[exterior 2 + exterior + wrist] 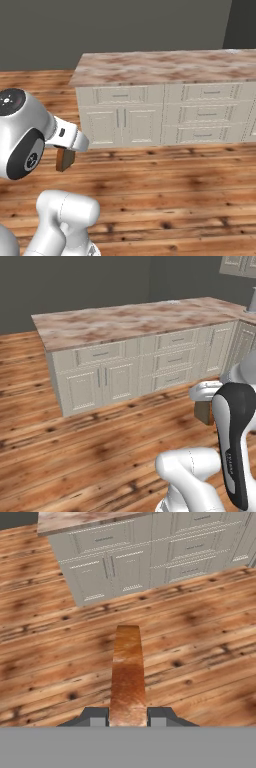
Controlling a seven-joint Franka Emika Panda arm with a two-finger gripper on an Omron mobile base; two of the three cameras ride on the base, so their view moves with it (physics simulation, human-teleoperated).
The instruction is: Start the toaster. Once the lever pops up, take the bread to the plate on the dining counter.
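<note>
My gripper (128, 717) is shut on the bread (127, 672), a tan-brown slice seen edge-on between the dark fingertips (98, 717). In the left base view the bread (203, 412) hangs below the gripper (202, 401) over the wood floor, and in the right base view the bread (65, 159) hangs under the gripper (68, 149). The dining counter (120, 323), a broad marbled slab, stands ahead across open floor. A faint pale spot (172, 302) lies on its far side, too small to tell whether it is the plate. The toaster is out of view.
Cream cabinets and drawers (125, 376) front the counter (165, 65). Bare wood floor (190, 637) lies between me and them. A grey object (252, 302) is cut off at the right edge on the adjoining counter. My own arm (235, 436) fills the lower right.
</note>
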